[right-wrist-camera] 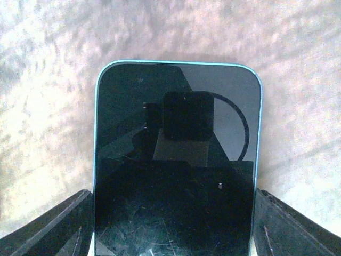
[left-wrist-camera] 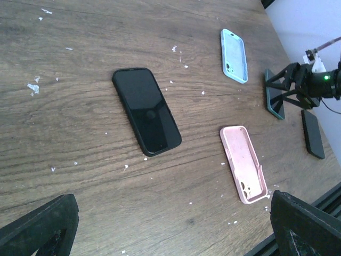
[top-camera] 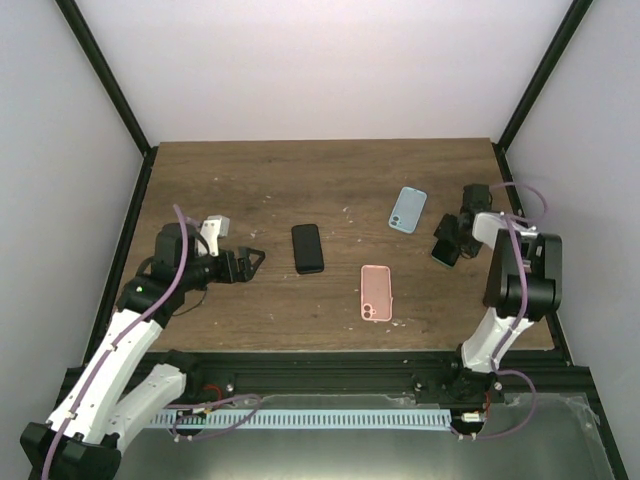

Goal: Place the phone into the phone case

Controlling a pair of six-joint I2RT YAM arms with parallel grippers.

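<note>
My right gripper is shut on a dark phone with a teal rim, held on its edge just above the table at the right. In the right wrist view the phone fills the gap between my fingers, screen toward the camera. It also shows in the left wrist view. A pink case lies open side up at centre right, and a light blue case lies farther back. My left gripper is open and empty, left of a black phone.
The black phone lies flat, screen up, ahead of my left gripper. The pink case and blue case lie beyond it. A dark flat slab lies near the right arm. White specks dot the wood.
</note>
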